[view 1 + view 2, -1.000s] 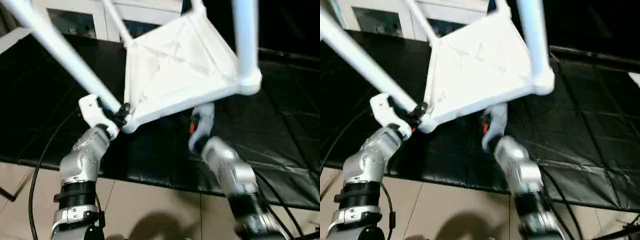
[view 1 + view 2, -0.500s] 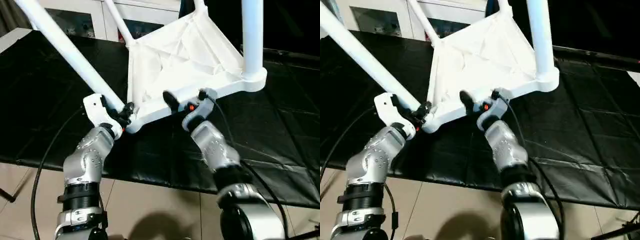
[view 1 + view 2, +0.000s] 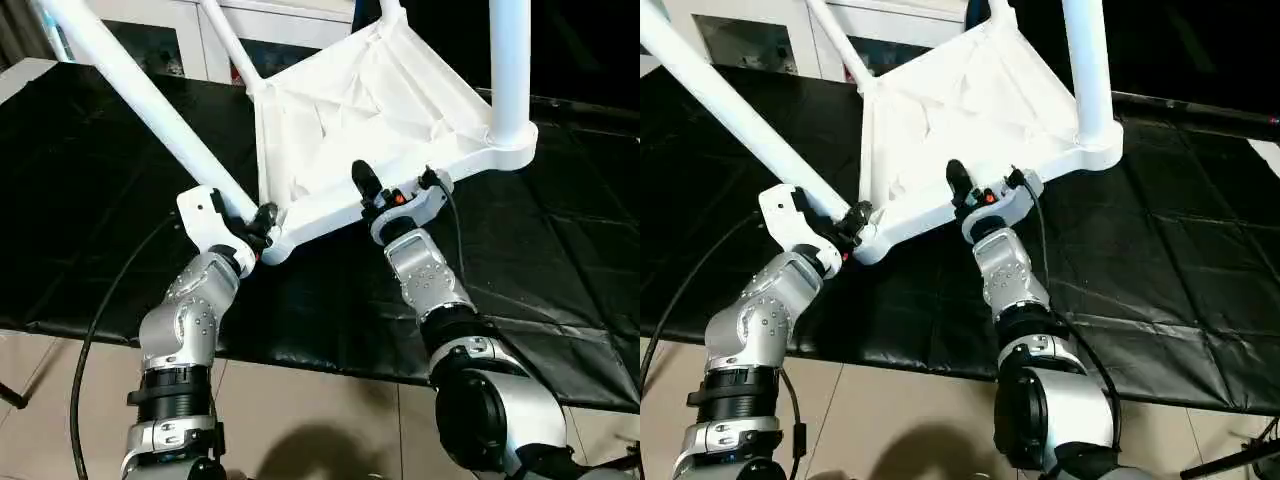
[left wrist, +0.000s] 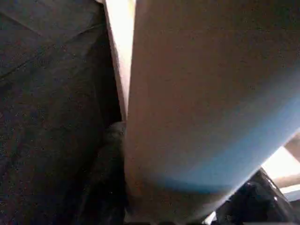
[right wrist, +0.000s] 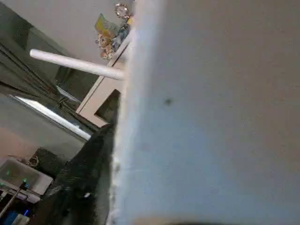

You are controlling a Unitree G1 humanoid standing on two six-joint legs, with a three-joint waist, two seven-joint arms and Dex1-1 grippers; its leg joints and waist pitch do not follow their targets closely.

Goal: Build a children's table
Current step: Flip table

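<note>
The children's table is showing as an all-white plastic piece, turned with its underside facing up and toward the camera. Raised ribs are crossing that underside in diagonals, and round legs are standing out of the corner sockets. It is tilting, its near edge held up off the black mat.

One leg is running long and slanted, up and away from the left tool; another leg is standing nearly upright beyond the right tool; a thinner-looking one is slanting away at the far corner.

The left tool is pinching the foot of the slanted leg just at the near corner socket, its fingers closing on either side of it. The right tool is straddling the near rim of the top, one black finger lying over the ribbed side; whether it is pressing the rim tight cannot be told.

The black mat is lying creased over a low platform, with pale floor tiles in front of it. A white cabinet with glass doors is standing behind.
</note>
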